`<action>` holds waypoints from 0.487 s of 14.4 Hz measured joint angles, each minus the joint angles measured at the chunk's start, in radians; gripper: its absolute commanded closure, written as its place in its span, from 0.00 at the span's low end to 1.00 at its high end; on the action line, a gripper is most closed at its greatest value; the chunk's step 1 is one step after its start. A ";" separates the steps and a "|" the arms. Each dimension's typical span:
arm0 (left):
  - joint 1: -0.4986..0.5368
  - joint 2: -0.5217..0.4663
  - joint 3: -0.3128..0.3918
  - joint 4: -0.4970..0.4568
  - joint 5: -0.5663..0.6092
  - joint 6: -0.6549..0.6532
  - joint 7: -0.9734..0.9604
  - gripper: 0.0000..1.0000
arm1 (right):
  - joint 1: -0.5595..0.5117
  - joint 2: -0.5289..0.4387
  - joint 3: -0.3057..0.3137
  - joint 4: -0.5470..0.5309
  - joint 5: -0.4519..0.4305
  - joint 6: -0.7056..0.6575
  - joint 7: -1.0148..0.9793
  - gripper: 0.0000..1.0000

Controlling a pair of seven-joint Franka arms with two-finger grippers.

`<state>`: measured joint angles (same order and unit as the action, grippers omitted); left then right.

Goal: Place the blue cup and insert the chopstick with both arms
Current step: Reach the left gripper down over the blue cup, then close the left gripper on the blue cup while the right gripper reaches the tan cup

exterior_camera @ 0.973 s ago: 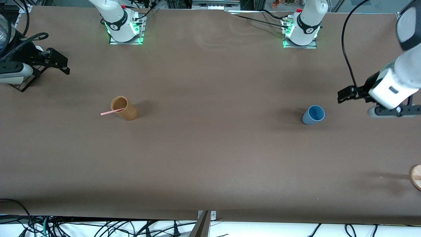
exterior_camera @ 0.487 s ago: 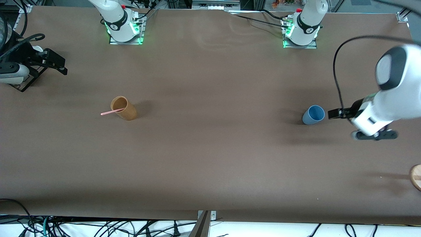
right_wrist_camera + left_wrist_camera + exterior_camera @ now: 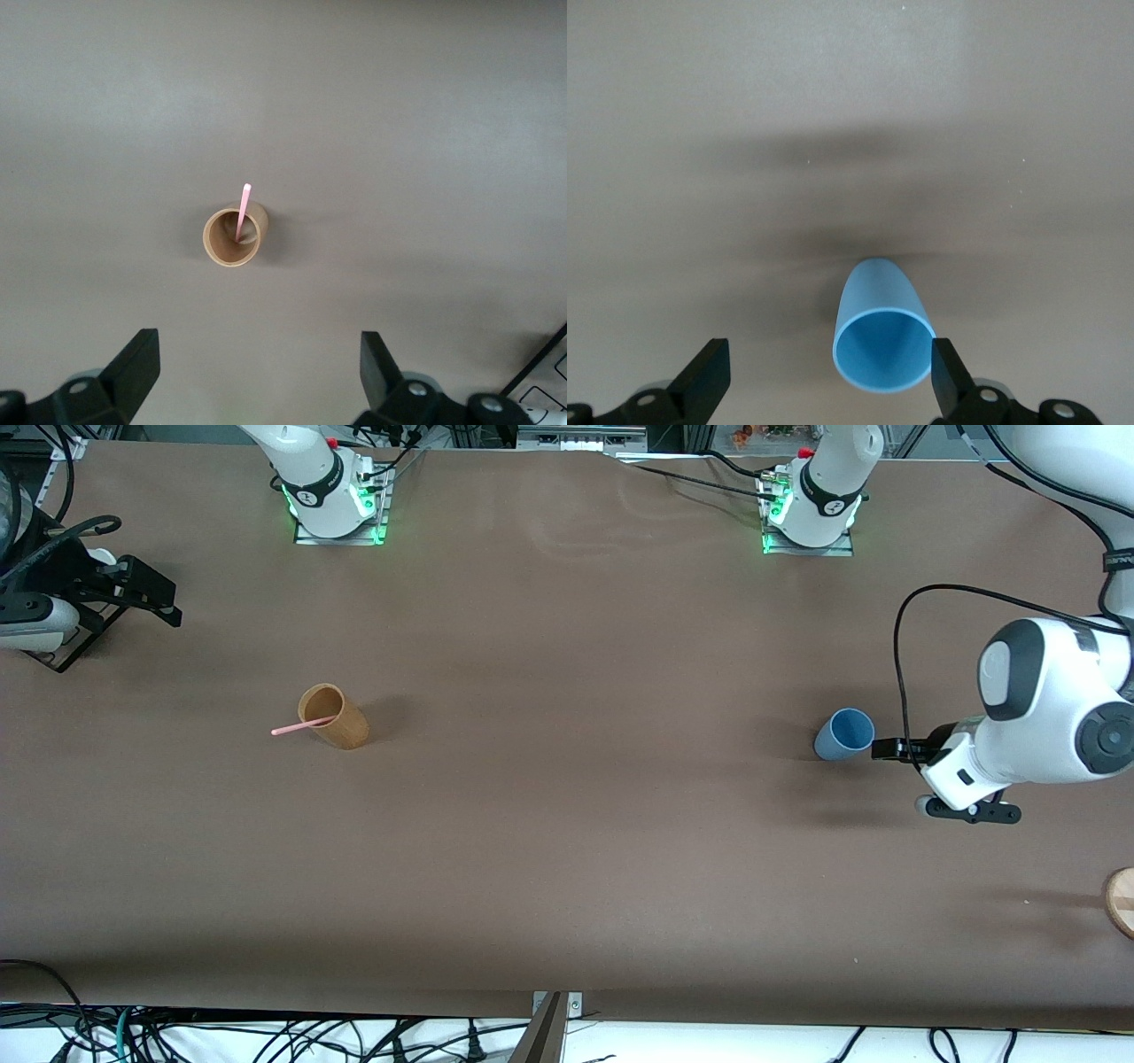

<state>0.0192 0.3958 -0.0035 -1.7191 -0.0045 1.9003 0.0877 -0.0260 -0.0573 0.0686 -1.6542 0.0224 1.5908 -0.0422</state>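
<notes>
The blue cup [image 3: 844, 734] stands upright on the brown table toward the left arm's end. My left gripper [image 3: 889, 749] is open and still higher than the cup, not yet at it. In the left wrist view the cup [image 3: 881, 332] sits lower than the open fingers [image 3: 709, 382], and my left gripper [image 3: 827, 382] is not closed on it. The pink chopstick [image 3: 303, 726] leans in the tan-brown cup [image 3: 333, 716] toward the right arm's end. My right gripper [image 3: 159, 595] is open and waits up at that end; its view shows the chopstick [image 3: 241, 211] in the brown cup [image 3: 235, 235] well off from my right gripper [image 3: 257, 376].
A round wooden piece [image 3: 1121, 902] lies at the table's edge at the left arm's end, nearer to the front camera than the blue cup. The two arm bases [image 3: 330, 491] stand along the table's edge farthest from the front camera.
My left arm has swung down and in toward the blue cup, bringing its open gripper nearer, still well above it. The right arm has barely moved. The cups and chopstick have not moved.
</notes>
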 measured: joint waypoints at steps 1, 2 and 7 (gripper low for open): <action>-0.003 -0.032 0.000 -0.073 0.000 0.070 0.000 0.00 | 0.000 0.000 0.000 0.000 0.000 0.000 0.000 0.00; -0.005 -0.066 0.002 -0.152 0.000 0.142 0.001 0.00 | 0.000 0.000 0.000 0.000 0.000 0.000 0.000 0.00; -0.005 -0.143 0.059 -0.378 0.001 0.349 0.123 0.00 | 0.001 0.006 0.001 0.000 0.000 0.000 0.000 0.00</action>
<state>0.0139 0.2529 0.0557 -2.0968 -0.0033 2.2497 0.2106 -0.0255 -0.0510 0.0694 -1.6542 0.0224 1.5908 -0.0423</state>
